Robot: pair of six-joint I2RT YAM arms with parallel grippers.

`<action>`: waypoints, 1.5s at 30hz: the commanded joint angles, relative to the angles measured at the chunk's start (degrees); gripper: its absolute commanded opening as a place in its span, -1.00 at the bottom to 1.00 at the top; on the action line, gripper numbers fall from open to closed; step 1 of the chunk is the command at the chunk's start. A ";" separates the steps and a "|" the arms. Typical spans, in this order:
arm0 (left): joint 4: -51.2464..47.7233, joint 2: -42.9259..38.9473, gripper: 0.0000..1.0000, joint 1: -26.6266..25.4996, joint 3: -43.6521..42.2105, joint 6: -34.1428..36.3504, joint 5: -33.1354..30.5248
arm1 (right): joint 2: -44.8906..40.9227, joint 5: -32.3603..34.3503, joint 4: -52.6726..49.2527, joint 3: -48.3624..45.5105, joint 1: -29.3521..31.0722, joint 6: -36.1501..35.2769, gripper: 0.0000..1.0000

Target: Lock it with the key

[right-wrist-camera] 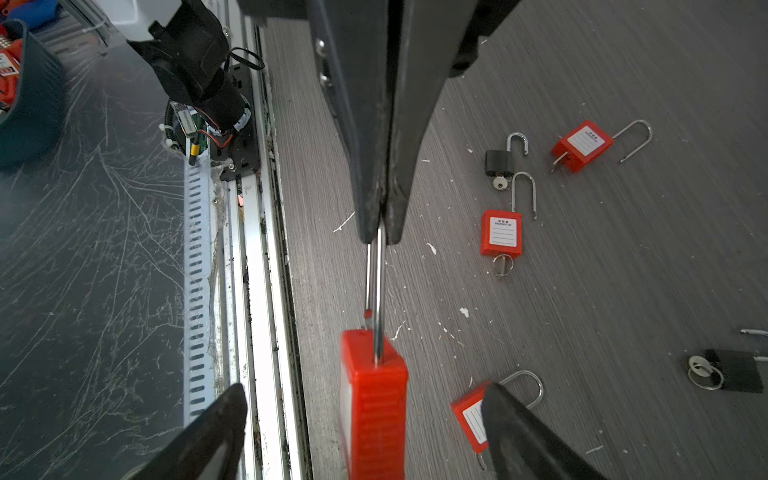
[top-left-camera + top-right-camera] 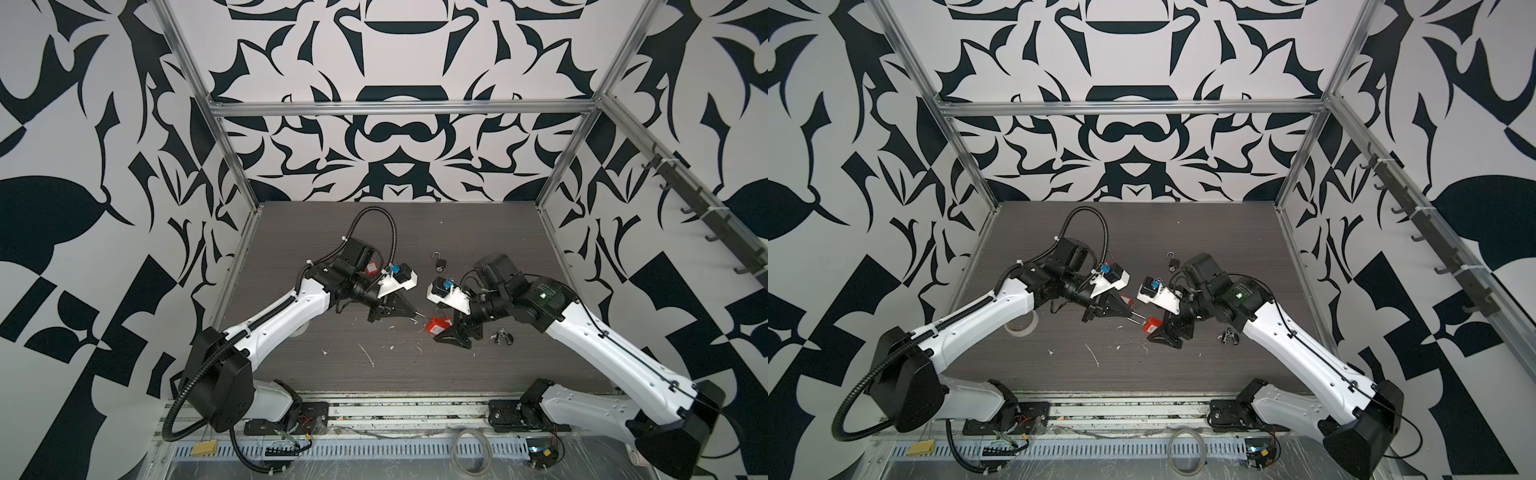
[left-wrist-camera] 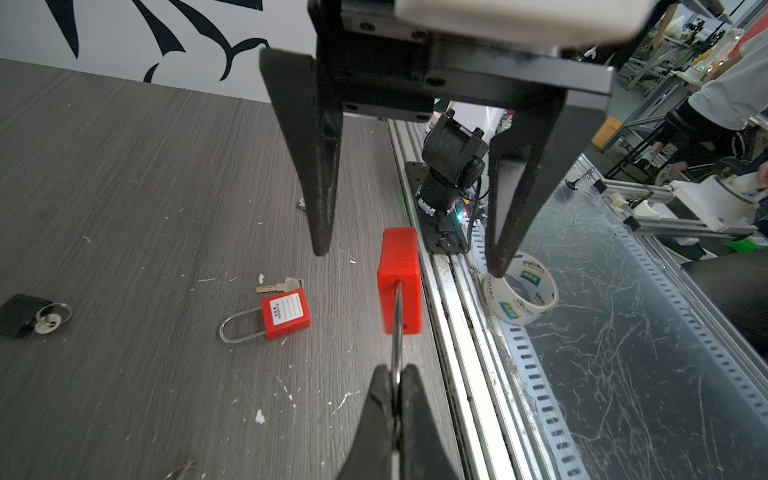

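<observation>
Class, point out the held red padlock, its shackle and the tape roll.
held red padlock [image 3: 400, 274]: left wrist view, red body's side.
shackle [image 3: 397, 349]: left wrist view, bare steel bar.
tape roll [image 3: 510, 309]: left wrist view, outer wall.

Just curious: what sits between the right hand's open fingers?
The red padlock, untouched there, its shackle pinched by the left hand; see the right wrist view.

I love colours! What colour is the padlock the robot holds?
Red padlock, silver shackle; clearest in the right wrist view.

Held red padlock [image 1: 374, 407] base cut off by picture edge.
</observation>
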 commanded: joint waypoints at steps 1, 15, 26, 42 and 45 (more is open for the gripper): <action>2.76 -2.50 -1.00 -0.12 -1.62 -0.76 3.69 | 0.12 1.25 -2.36 0.86 0.20 -1.75 0.73; 4.75 -6.38 -1.00 -1.47 -4.42 -0.52 1.75 | 2.90 -4.86 -2.81 1.33 0.08 -1.90 0.12; 4.75 -6.36 -1.00 -1.53 -4.58 -1.10 1.70 | 2.00 -3.25 -0.53 -0.12 0.08 -2.47 -0.38; -0.43 -8.81 -0.36 -1.45 -5.58 2.01 -5.26 | 2.40 -3.98 3.34 -1.14 0.07 -2.76 -0.57; -0.76 -7.68 -0.36 -1.44 -5.01 2.18 -5.20 | 2.58 -4.33 3.30 -1.05 0.08 -2.70 -0.57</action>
